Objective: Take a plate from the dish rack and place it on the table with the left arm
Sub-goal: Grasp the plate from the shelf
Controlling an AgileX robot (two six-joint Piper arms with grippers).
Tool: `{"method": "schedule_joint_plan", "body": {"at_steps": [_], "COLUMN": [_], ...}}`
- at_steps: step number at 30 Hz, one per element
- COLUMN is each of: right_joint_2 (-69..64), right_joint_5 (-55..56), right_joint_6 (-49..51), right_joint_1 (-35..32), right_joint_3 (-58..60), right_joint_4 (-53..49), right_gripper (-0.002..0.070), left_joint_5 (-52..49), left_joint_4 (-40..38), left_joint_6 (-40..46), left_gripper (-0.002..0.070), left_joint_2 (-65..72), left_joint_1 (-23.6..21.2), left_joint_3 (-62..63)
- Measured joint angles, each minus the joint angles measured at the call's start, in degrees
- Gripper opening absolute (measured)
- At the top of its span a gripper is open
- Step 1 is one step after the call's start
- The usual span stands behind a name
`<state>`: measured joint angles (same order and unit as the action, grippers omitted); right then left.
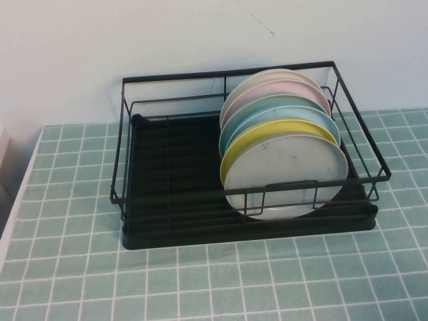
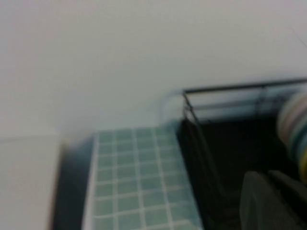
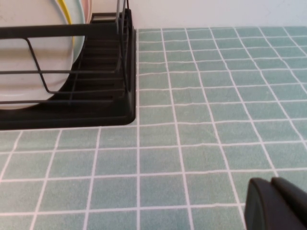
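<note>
We list 1 round grey plate [image 1: 287, 175], scuffed, nearest in the black wire dish rack [image 1: 167, 194] on the tiled table [image 1: 67, 267]; left gripper [image 2: 271, 201] and right gripper [image 3: 276, 203]: fingers shut, both empty.

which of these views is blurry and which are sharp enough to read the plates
Left wrist view is smeared: the dish rack and plate edges look soft, left gripper a dark blur. High view is sharp, scuffs show on the plate. Right wrist view is crisp on the table; right gripper at the corner.

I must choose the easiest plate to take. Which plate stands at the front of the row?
The pale grey plate, against the dish rack's front wire; the yellow plate stands directly behind it. Neither the left gripper nor the right gripper touches it.
</note>
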<state>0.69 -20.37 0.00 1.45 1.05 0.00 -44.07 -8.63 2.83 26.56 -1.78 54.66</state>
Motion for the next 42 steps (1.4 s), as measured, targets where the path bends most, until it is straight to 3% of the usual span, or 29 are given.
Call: {"method": "schedule_joint_plan", "body": {"at_steps": [5,9,12,16,19,22,26,29,34,42], "right_joint_2": [0.0,0.0,0.0,0.0,0.0,0.0,0.0,0.0,0.0,0.0], "right_joint_5": [0.0,0.0,0.0,0.0,0.0,0.0,0.0,0.0,0.0,0.0], "right_joint_6": [0.0,0.0,0.0,0.0,0.0,0.0,0.0,0.0,0.0,0.0], "right_joint_1": [0.0,0.0,0.0,0.0,0.0,0.0,0.0,0.0,0.0,0.0], "right_joint_3": [0.0,0.0,0.0,0.0,0.0,0.0,0.0,0.0,0.0,0.0], "right_joint_4": [0.0,0.0,0.0,0.0,0.0,0.0,0.0,0.0,0.0,0.0], "right_gripper": [-0.0001,-0.0001,-0.0001,-0.0001,-0.0001,-0.0001,-0.0001,-0.0001,-0.0001,-0.0001], "left_joint_5": [-7.1,-5.2,-4.4,-6.9,-6.2,-3.1,2.0,5.1,10.1,12.4], "left_joint_4": [-26.0,-39.2,-59.5,-68.5,-69.4,-68.0,-62.8,-58.0,-49.3,-42.3], "left_joint_6": [18.8,24.8,41.2,51.3,53.2,53.6,53.9,54.0,54.1,54.1], "left_gripper": [-0.0003,-0.0003,-0.0003,-0.0003,0.0012,0.0081,0.0222,0.0271,0.0289,0.0291], "left_joint_2": [11.4,16.3,22.5,28.0,31.9,35.6,40.4,44.4,52.0,62.2], "left_joint_1": [0.0,0.1,0.1,0.6,2.0,4.9,12.6,18.7,25.5,28.0], "left_joint_3": [2.3,2.3,2.4,2.9,2.9,2.9,3.7,5.7,9.9,16.9]}}
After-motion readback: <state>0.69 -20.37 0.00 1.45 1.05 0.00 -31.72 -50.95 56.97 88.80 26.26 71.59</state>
